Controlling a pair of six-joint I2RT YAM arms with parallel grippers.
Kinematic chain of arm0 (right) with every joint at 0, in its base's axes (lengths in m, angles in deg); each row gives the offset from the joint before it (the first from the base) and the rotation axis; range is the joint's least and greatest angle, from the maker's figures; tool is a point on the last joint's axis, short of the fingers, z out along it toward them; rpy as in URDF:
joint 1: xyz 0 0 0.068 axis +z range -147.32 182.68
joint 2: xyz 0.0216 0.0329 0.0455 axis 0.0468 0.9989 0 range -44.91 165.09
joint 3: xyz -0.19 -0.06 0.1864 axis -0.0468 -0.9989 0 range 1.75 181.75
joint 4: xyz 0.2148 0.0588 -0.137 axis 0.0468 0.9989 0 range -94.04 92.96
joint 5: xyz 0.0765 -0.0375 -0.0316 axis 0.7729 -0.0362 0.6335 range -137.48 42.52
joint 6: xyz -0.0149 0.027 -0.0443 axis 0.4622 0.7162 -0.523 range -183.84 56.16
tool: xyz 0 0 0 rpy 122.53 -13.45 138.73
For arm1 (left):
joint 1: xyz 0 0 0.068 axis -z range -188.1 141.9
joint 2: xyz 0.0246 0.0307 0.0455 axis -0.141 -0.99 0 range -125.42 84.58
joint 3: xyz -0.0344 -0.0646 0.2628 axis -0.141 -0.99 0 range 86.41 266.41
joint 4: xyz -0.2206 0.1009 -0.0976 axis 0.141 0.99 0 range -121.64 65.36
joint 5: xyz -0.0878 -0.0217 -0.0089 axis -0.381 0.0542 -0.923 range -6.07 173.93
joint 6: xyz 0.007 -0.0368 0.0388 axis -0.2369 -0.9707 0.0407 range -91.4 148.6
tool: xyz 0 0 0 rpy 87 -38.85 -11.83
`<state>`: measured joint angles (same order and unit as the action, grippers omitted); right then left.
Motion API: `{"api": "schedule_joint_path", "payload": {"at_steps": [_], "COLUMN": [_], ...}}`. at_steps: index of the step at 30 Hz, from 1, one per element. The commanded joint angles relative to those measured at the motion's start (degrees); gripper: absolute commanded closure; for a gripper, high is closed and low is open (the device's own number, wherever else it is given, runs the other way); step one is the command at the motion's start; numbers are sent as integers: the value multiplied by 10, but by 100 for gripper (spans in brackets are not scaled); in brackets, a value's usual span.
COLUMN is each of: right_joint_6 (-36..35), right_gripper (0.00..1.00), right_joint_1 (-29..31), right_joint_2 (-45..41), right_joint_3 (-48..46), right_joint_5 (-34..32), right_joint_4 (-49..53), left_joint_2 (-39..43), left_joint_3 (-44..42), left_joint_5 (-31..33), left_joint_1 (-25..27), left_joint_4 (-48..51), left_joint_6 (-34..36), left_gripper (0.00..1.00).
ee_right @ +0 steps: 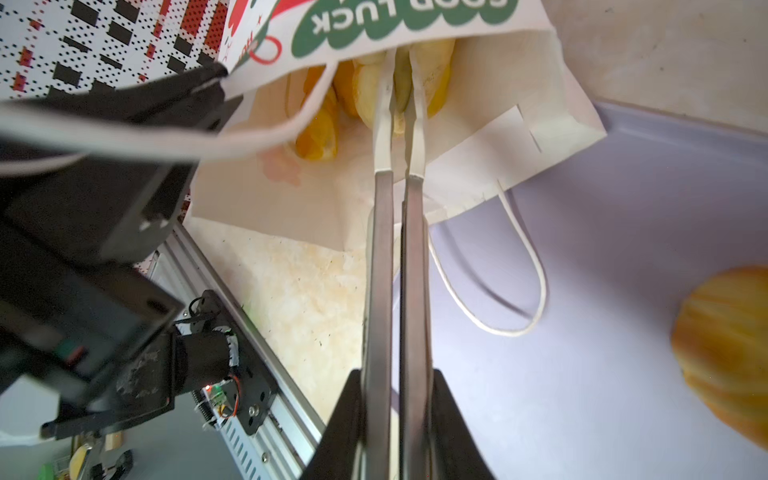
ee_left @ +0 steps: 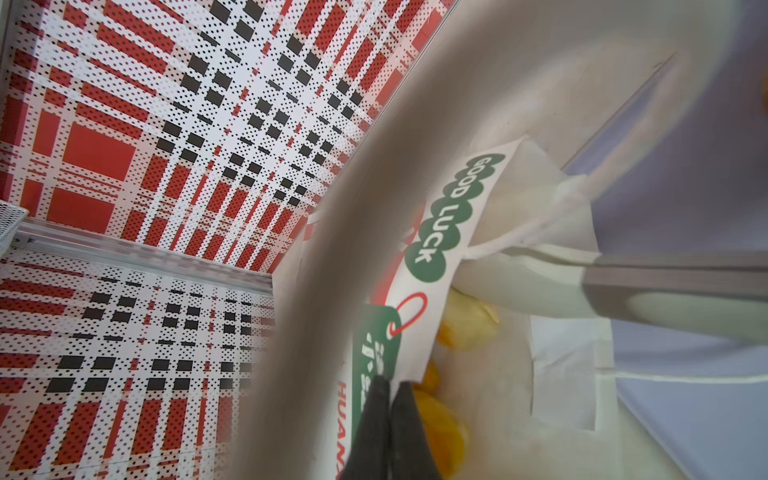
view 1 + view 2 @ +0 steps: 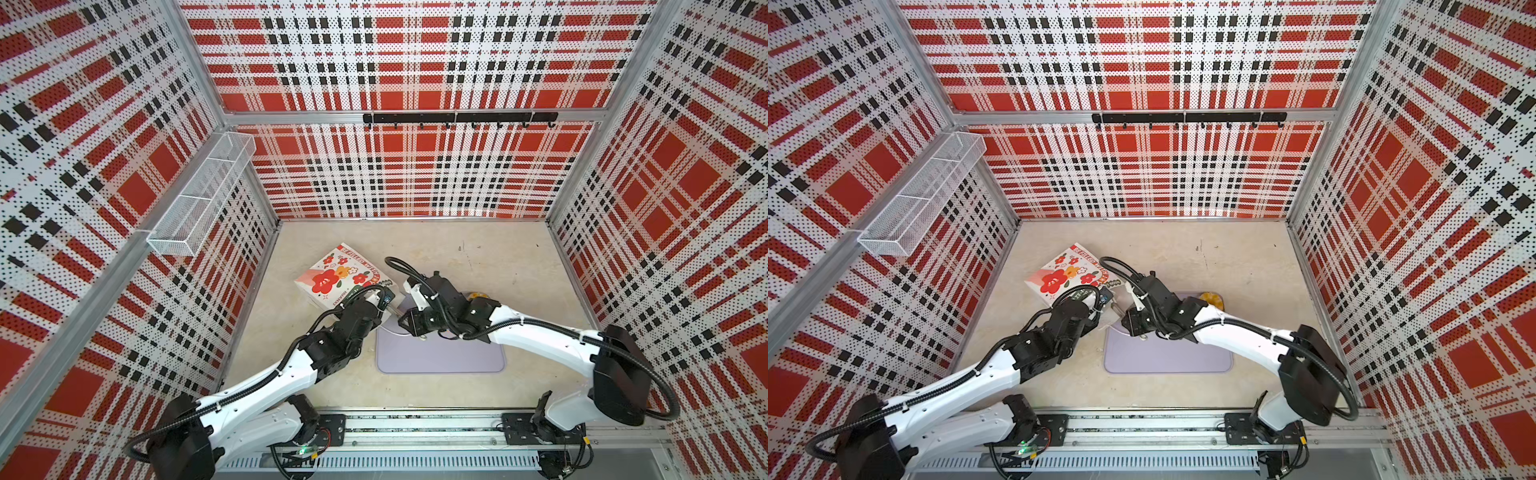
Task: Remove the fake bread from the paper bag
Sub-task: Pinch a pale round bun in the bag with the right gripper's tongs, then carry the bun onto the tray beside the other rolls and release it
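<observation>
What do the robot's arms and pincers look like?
Left arm and right arm: white shells, black joints, black ribbed cables held by white ties. The left pincer has black fingers; the right pincer has black fingers too and holds long grey metal tongs with whitish tips.

Lavender tray (image 3: 440,355), wire basket (image 3: 199,195), hook rail (image 3: 459,118)

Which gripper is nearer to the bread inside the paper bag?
Left. The right gripper stays outside the paper bag, its fingers closed on tongs that reach in to a pale piece of the bread. The left gripper pinches the rim at the bag's mouth, beside the bread but not on it.
</observation>
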<state>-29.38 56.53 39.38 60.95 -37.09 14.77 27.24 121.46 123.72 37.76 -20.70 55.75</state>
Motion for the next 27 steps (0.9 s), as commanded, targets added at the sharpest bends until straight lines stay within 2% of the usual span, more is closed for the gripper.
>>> {"api": "schedule_joint_path", "payload": {"at_steps": [1,11,16,20,27], "right_joint_6": [29,62,64,68,55], "right_gripper": [100,100,100,100,100], "right_joint_1": [12,29,27,12,-54], "right_joint_2": [-40,-200,-268,-293,-280], "right_joint_3": [-32,-113,-146,-176,-210], "right_joint_5": [16,0,-32,-36,17], "right_joint_4": [-59,-2,64,75,27], "left_joint_2": [9,6,-1,3,46], "left_joint_3": [8,13,16,15,16], "left_joint_5": [5,19,33,38,44], "left_joint_1": [-8,-34,-49,-54,-59], "left_joint_4": [-10,-7,-5,0,53], "left_joint_6": [-16,-31,-35,-27,-20], "left_gripper": [100,100,100,100,100]}}
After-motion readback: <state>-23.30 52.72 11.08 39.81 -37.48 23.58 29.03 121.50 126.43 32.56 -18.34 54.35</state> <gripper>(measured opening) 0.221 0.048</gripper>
